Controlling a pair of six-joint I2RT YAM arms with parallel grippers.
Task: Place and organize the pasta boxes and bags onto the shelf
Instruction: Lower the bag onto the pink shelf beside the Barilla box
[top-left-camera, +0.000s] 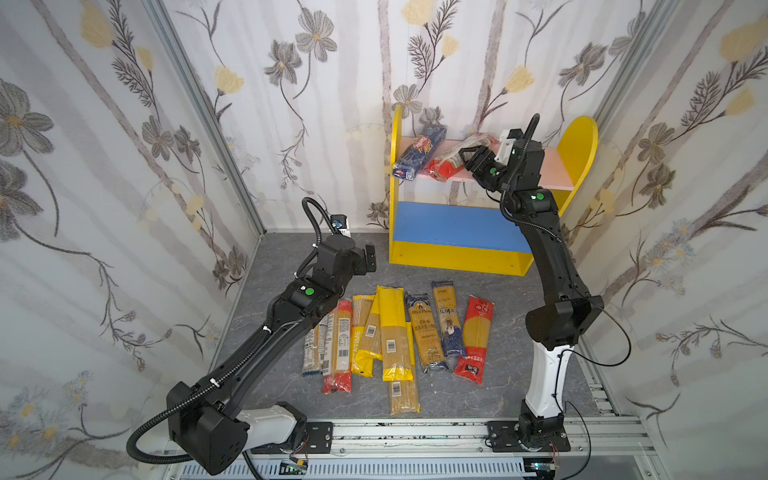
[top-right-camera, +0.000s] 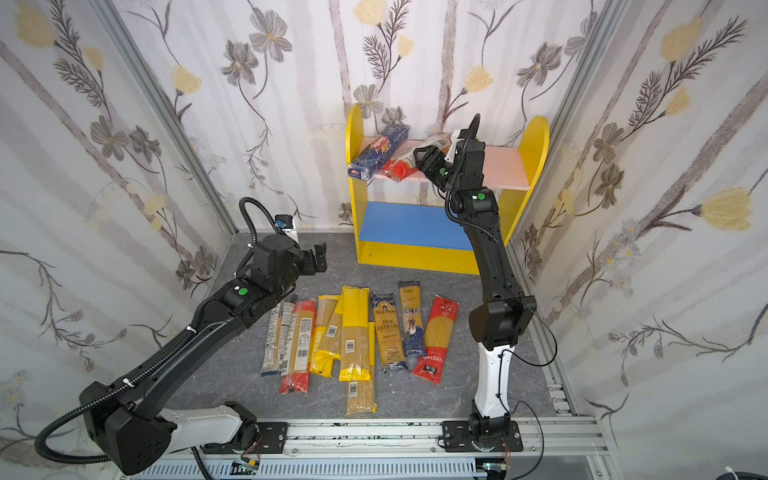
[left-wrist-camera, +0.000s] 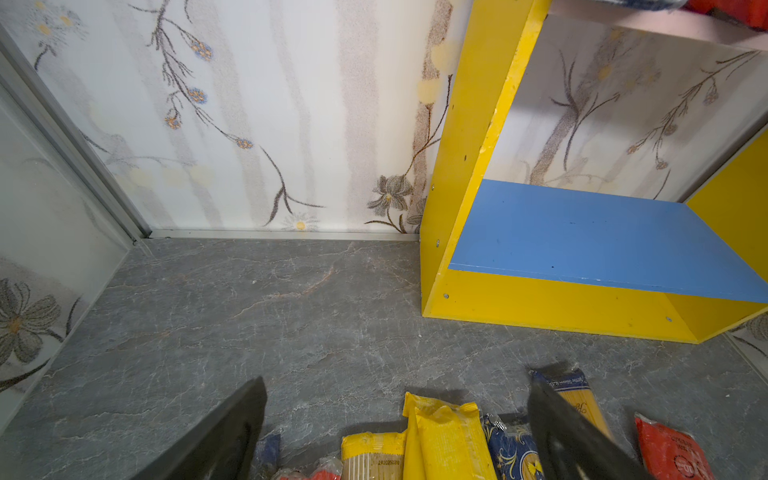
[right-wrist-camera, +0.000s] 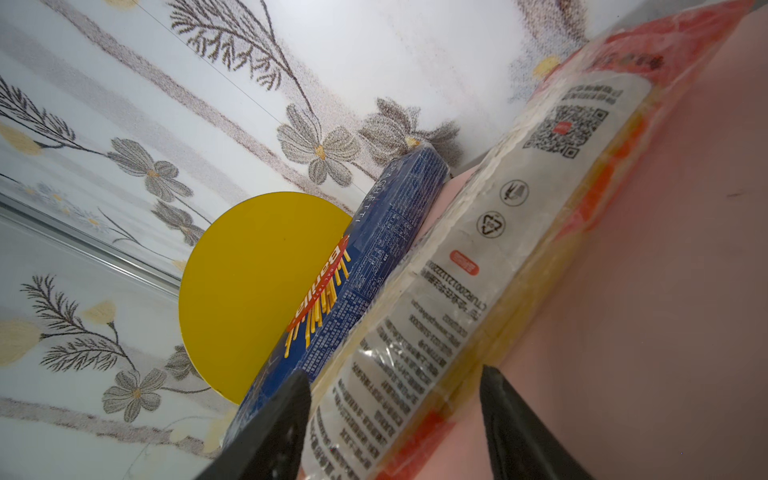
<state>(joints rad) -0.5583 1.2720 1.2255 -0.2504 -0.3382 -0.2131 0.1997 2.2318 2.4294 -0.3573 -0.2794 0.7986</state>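
The right gripper (right-wrist-camera: 395, 374), jaws apart, straddles a red-ended packet (right-wrist-camera: 478, 249) lying on the pink board (right-wrist-camera: 665, 291) of the shelf (top-left-camera: 579, 141), beside a blue box (right-wrist-camera: 374, 249). The left gripper (left-wrist-camera: 397, 380) hangs spread wide above the floor packets (top-left-camera: 390, 332).

Left arm (top-left-camera: 249, 345) stretches low and forward, jaws wide apart; right arm (top-left-camera: 552, 266) reaches high, jaws parted.

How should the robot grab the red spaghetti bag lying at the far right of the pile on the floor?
Pinch the red spaghetti bag across its narrow width, at its middle, coming straight down. It lies flat, so only its long edges offer a hold, and the middle should keep it balanced. The blue-ended packet lies close on one side, so aim carefully.
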